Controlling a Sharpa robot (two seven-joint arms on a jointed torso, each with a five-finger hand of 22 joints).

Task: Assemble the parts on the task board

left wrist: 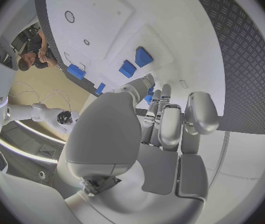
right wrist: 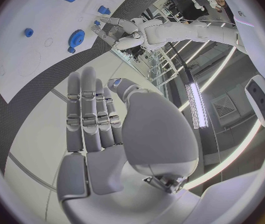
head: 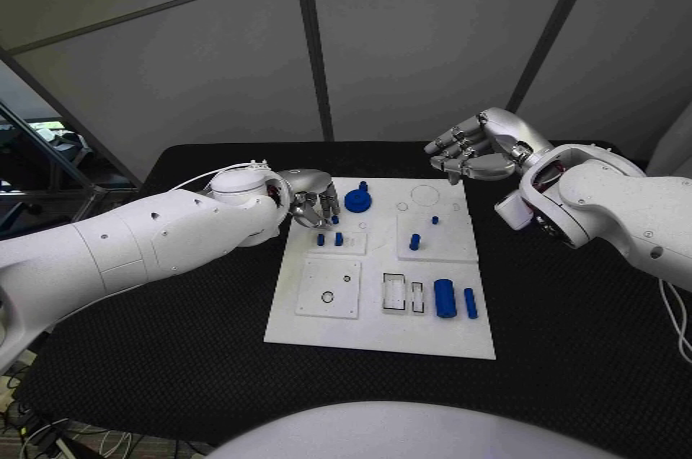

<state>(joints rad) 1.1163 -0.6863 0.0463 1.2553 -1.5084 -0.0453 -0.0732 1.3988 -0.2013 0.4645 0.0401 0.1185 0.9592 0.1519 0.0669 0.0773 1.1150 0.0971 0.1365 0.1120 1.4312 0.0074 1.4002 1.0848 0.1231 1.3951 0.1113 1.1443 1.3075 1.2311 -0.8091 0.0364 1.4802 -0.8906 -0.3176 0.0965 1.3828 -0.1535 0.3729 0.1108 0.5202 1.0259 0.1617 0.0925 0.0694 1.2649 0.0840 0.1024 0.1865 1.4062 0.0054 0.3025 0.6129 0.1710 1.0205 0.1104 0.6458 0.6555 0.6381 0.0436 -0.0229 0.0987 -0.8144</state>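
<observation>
Black, mesh-textured tabletop (head: 173, 359) carries the white task board (head: 382, 319), a flat, smooth plate with shallow cut-outs. I have the left hand (head: 309, 201) at the board's far left corner, fingers curled down near the round blue knob (head: 358, 198); I cannot tell whether it pinches anything. My right hand (head: 476, 147) hovers beyond the board's far edge, fingers apart and holding nothing. Small blue pegs (head: 330, 240) stand upright in a raised square, and two blue cylinders (head: 456, 299) lie loose near the board's near right. My worry: the left fingers could brush the upright pegs or knob and tip them, and the smooth cylinders look likely to roll if nudged.
</observation>
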